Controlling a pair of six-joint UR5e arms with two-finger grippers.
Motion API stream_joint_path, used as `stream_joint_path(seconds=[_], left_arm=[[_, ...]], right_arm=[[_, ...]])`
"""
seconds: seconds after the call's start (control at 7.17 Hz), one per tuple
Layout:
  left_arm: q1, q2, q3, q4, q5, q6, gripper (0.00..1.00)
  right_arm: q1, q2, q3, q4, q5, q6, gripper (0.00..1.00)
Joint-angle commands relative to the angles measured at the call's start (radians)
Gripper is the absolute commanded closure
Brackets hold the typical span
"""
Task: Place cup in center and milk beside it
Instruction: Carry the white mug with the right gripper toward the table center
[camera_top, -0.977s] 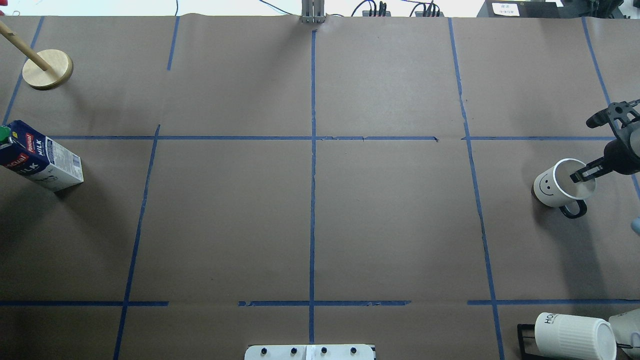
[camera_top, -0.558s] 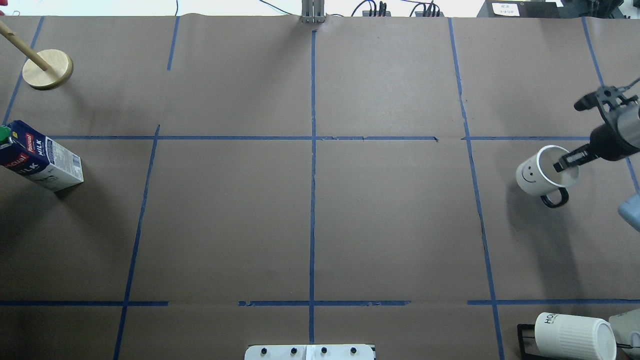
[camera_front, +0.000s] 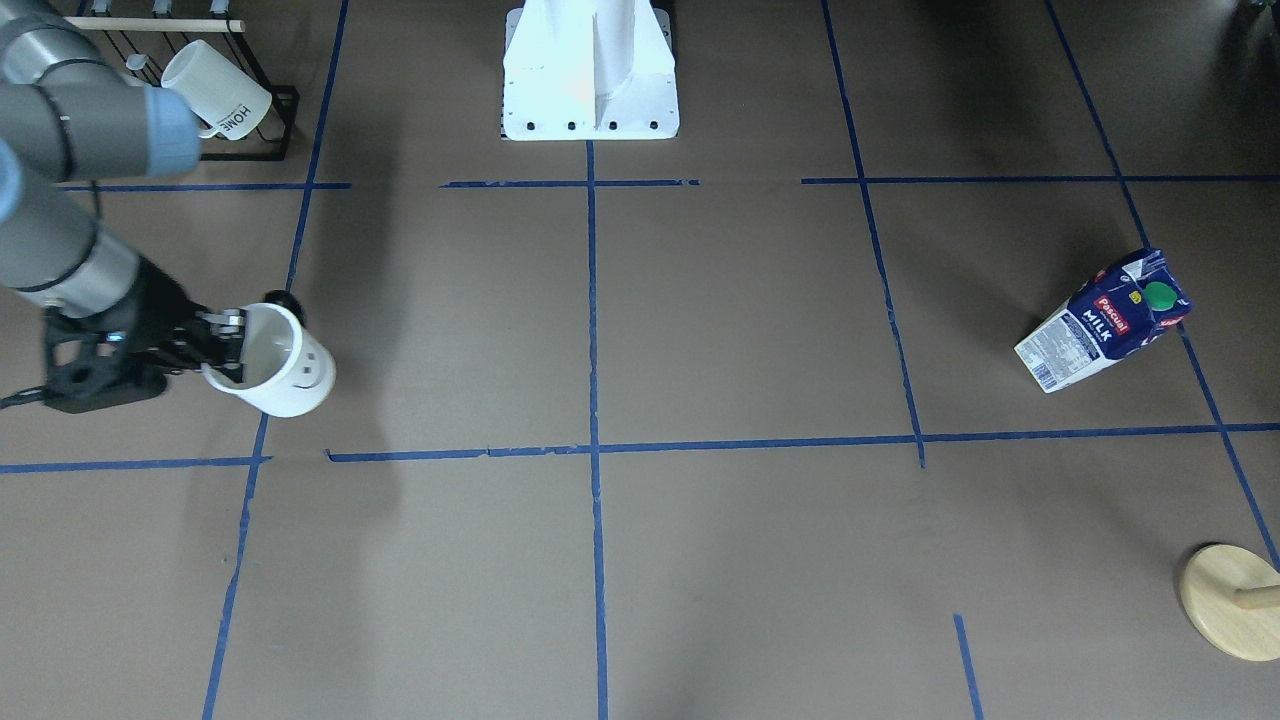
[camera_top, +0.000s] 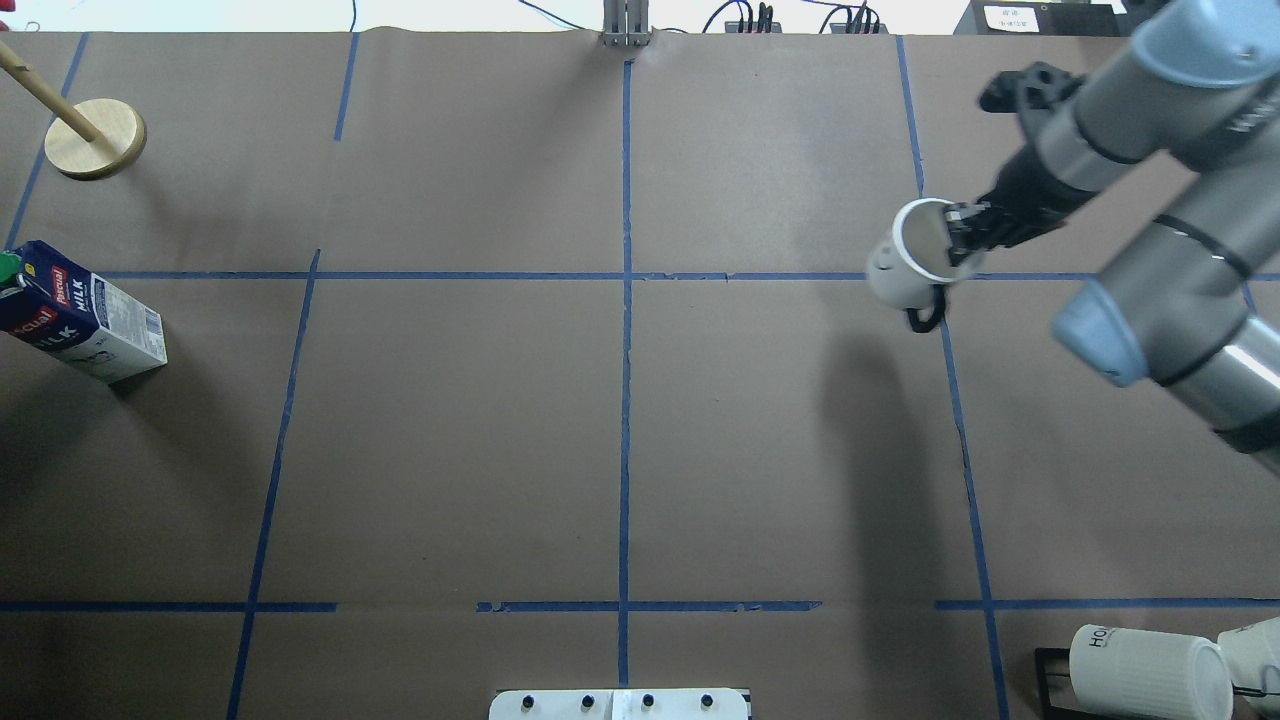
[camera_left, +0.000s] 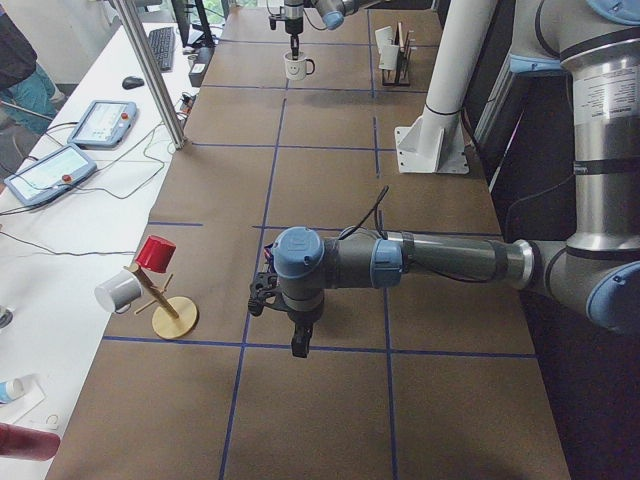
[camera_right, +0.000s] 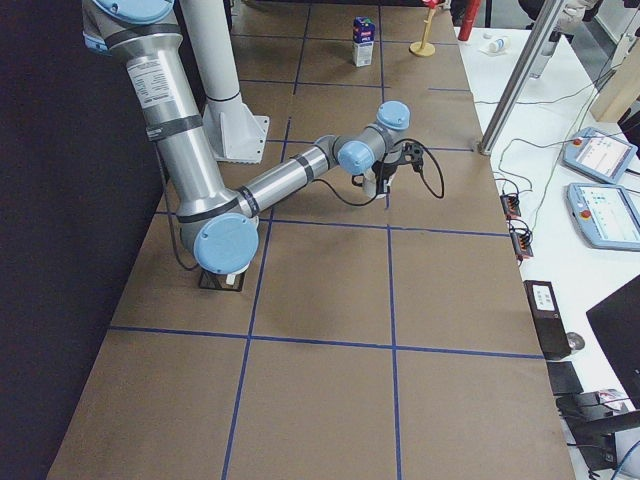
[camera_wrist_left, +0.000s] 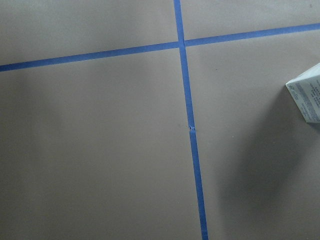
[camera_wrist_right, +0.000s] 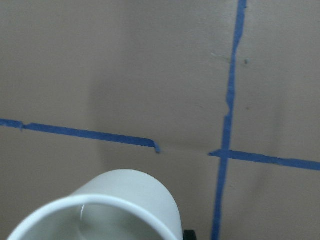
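The white smiley cup (camera_top: 903, 272) hangs tilted above the table, to the right of the center (camera_top: 626, 276) where the long blue tape lines cross. My right gripper (camera_top: 957, 243) is shut on its rim, one finger inside. The cup also shows in the front view (camera_front: 283, 368) and fills the bottom of the right wrist view (camera_wrist_right: 115, 210). The milk (camera_top: 88, 322) stands upright at the far left edge; the front view (camera_front: 1105, 320) shows it too. My left gripper (camera_left: 298, 342) shows only in the exterior left view, above the table near the milk's side. I cannot tell whether it is open or shut.
A wooden peg stand (camera_top: 95, 138) is at the far left corner. A black rack with ribbed "HOME" mugs (camera_top: 1150, 672) sits at the near right corner. The robot's white base (camera_front: 590, 75) is at the near middle edge.
My right arm has lifted the cup and carried it left and farther from the robot, from the table's right edge to just inside the right tape line.
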Motion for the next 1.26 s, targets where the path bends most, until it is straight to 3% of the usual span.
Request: stream_joint_path(seconds=[0.0,0.28,0.56,1.12], left_arm=[[0.000,0.005,-0.008,0.002,0.000,0.000,0.00],[0.000,0.005,-0.008,0.002,0.000,0.000,0.00],[0.000,0.005,-0.007,0.002,0.000,0.000,0.00],[0.000,0.005,-0.010,0.002,0.000,0.000,0.00]], right_arm=[[-0.128,0.186,-0.085,-0.046,-0.101,0.189,1.00],[-0.221,0.329,-0.201,-0.044,-0.195,0.306,1.00],[-0.277,0.375,-0.257,-0.040,-0.251,0.366,1.00],[-0.288,0.415,-0.327,-0.034,-0.258,0.363,1.00]])
